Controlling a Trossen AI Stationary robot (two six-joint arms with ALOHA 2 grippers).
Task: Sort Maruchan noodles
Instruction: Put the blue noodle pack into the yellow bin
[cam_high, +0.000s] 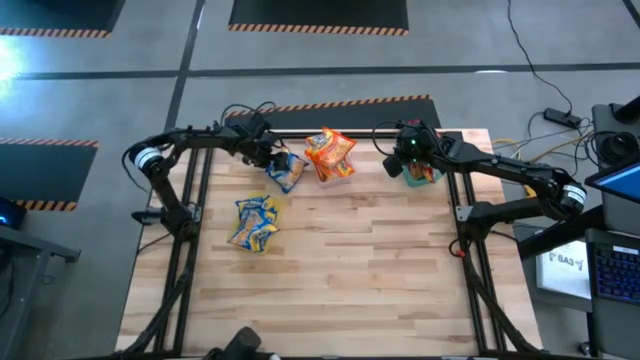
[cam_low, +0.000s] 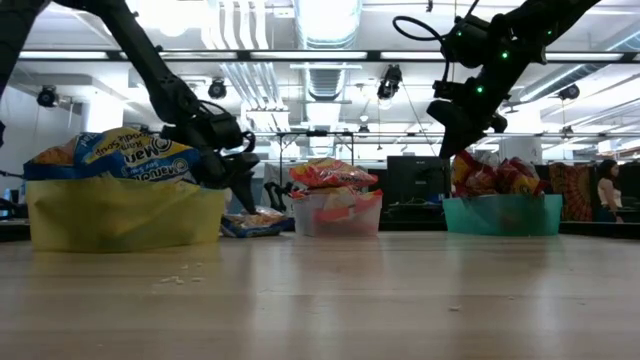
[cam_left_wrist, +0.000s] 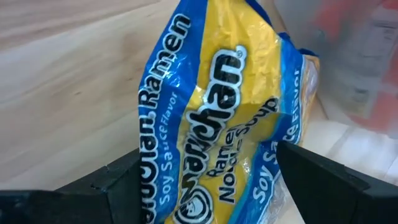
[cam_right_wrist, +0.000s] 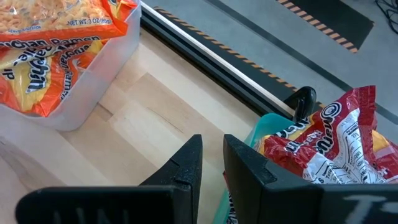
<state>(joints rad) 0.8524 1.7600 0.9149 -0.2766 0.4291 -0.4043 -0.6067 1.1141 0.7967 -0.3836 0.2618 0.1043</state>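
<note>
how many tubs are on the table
3: a yellow tub near the left arm's side, a clear tub at the back middle, and a green tub under the right gripper. All hold noodle packets.

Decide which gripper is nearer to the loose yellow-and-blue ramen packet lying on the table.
The left. The left gripper is open with the yellow-and-blue packet between its fingers. The right gripper hangs above the green tub, across the table.

Grey floor (cam_high: 120, 80) with hazard-striped mats (cam_high: 318, 14); bright ceiling lights (cam_low: 325, 20) beyond.
</note>
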